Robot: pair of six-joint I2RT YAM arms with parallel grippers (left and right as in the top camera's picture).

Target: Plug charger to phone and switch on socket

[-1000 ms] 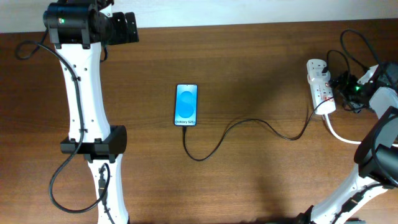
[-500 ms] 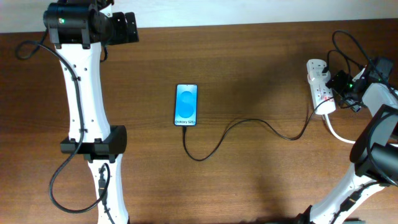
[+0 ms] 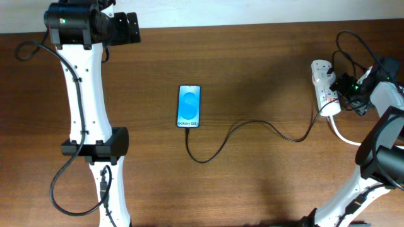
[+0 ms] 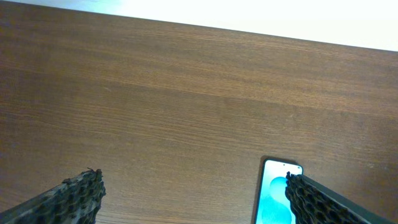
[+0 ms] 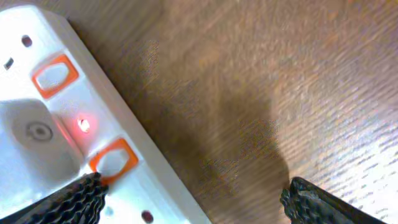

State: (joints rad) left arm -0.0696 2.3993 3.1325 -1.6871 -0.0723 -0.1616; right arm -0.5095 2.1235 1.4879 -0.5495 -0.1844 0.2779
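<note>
Plainly, the right gripper stands wide apart and empty, one finger overlapping the white socket by the right edge of the bench, though I cannot tell whether it touches; the left gripper is likewise apart and empty near the far edge. Only the right wrist view shows a red light glowing between two orange-framed switches; only the overhead view shows the charger running from the socket to the near end of the phone at mid-bench.
</note>
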